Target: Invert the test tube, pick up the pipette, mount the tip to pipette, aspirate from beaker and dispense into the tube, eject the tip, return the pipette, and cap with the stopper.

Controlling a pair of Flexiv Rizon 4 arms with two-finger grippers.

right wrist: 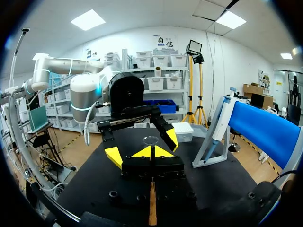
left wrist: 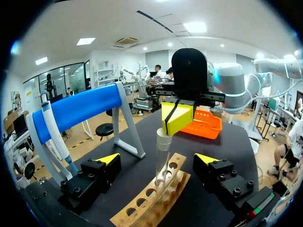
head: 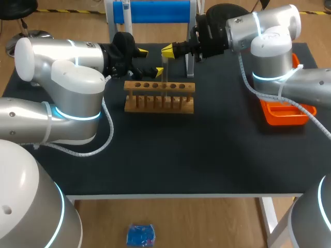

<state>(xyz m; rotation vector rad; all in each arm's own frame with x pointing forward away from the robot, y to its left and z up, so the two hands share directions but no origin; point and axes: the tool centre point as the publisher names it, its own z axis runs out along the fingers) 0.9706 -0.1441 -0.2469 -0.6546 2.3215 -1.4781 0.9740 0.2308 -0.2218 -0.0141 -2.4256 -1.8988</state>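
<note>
Black-topped table (head: 207, 155) on a wooden floor (head: 207, 222); white walls (right wrist: 142, 42), bright panel lights (right wrist: 88, 20) overhead

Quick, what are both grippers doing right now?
Left gripper: open, holding nothing.
Right gripper: shut, holding nothing.

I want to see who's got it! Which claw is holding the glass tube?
Neither: the right gripper is shut by the test tube's top, not holding it; the left gripper stands open, not touching it.
</note>
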